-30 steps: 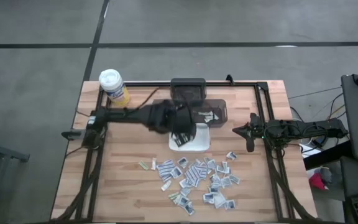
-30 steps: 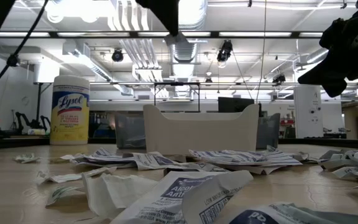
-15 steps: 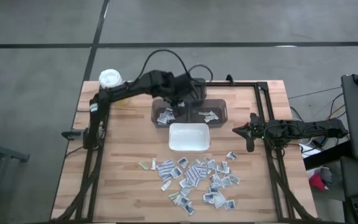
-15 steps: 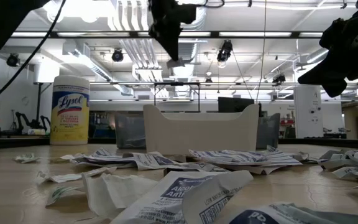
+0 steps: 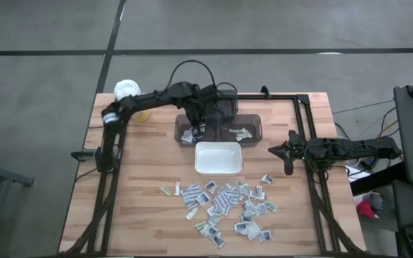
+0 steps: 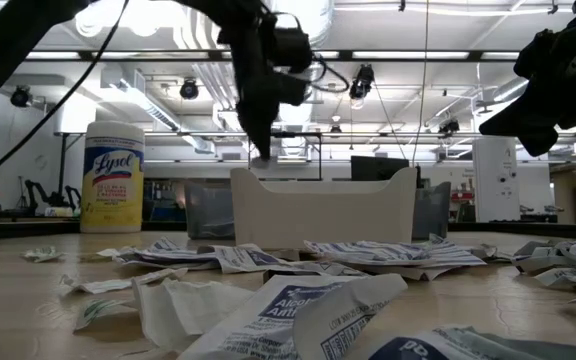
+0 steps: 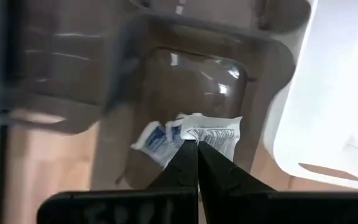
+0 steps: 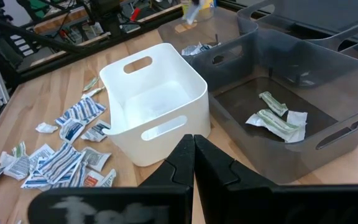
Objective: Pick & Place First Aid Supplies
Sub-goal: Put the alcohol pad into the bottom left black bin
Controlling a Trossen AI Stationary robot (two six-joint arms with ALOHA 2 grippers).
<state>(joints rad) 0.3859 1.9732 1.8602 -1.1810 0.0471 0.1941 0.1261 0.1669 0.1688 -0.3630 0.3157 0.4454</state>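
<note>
The left gripper (image 5: 196, 131) has swung from the white tray (image 5: 219, 169) to the grey bin (image 5: 257, 129), clenched on a packet (image 7: 213, 132); the drop comes next.

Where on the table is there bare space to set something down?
Bare wood lies left of the white tray, below the canister, and along the table's lower left. The packets crowd the lower middle and right; the grey bins fill the top centre.
</note>
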